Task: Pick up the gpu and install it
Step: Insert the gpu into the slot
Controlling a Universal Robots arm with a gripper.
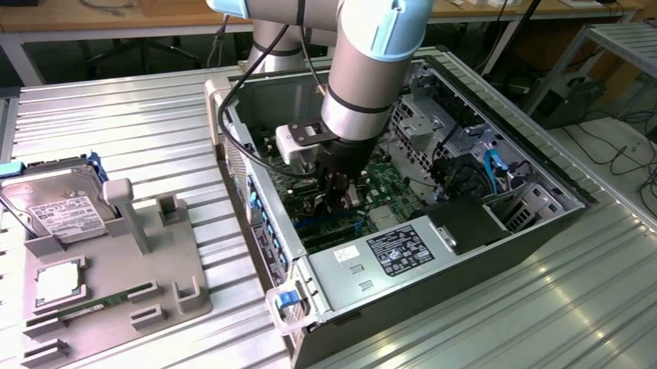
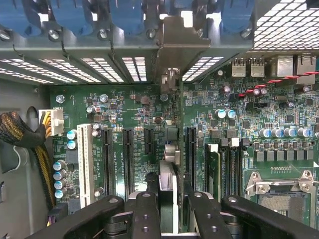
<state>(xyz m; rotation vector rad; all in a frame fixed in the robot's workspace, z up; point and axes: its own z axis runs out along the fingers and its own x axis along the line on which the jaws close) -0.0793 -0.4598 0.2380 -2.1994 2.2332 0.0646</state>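
Two black fingers point(image 2: 144, 214) of our hand point(image 2: 168, 211) are clenching the gpu point(image 2: 168, 186) edge-on between them, so we are seeing it in the wrist view as a thin upright strip running away from us. We are holding it that way, we judge, so its lower edge is lining up with a long black expansion slot point(image 2: 191, 149) on the green motherboard point(image 2: 149, 114). Farther on, its silver bracket point(image 2: 180, 42) is reaching the slotted rear wall. In the exterior view, we are reaching down inside the open computer case point(image 1: 308, 277), while the hard drive point(image 1: 57, 204) is waiting on the grey fixture point(image 1: 165, 284) on the counter point(image 1: 123, 115)
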